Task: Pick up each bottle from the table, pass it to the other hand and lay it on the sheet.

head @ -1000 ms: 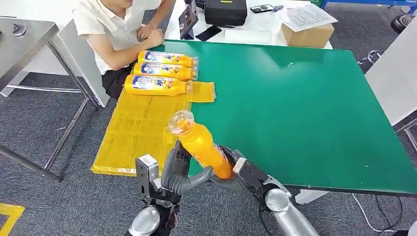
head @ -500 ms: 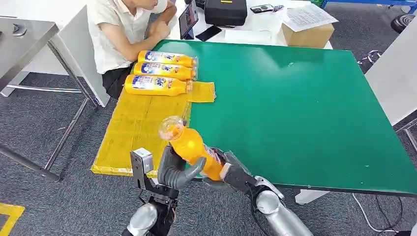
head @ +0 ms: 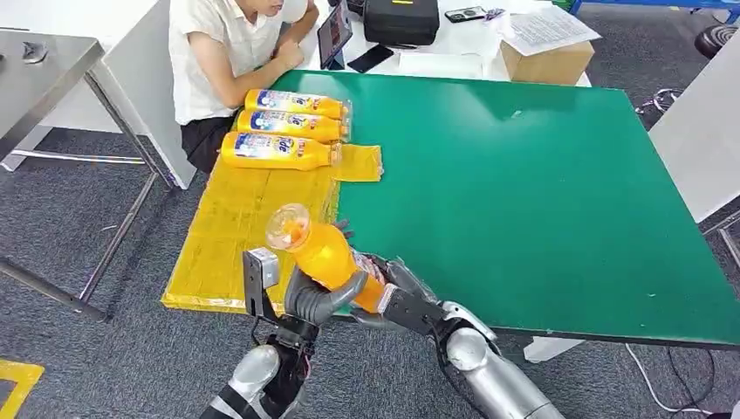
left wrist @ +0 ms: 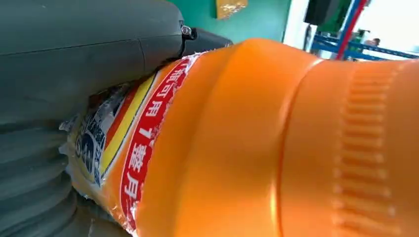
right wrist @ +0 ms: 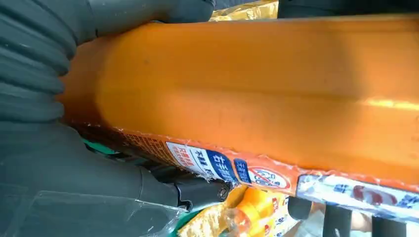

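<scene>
Between both robot hands: orange bottle (head: 325, 253), tilted.

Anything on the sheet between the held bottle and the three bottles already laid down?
No: in the head view, bare yellow sheet separates the held bottle from the three laid bottles.

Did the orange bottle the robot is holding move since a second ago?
Yes. The held bottle, gripped by both the left hand and right hand, has shifted left, off the green table and toward the yellow sheet.

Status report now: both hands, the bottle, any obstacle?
Left hand and right hand both grip the bottle, mid-handover, near the sheet. Three bottles lie at its far end. No obstacle.
</scene>
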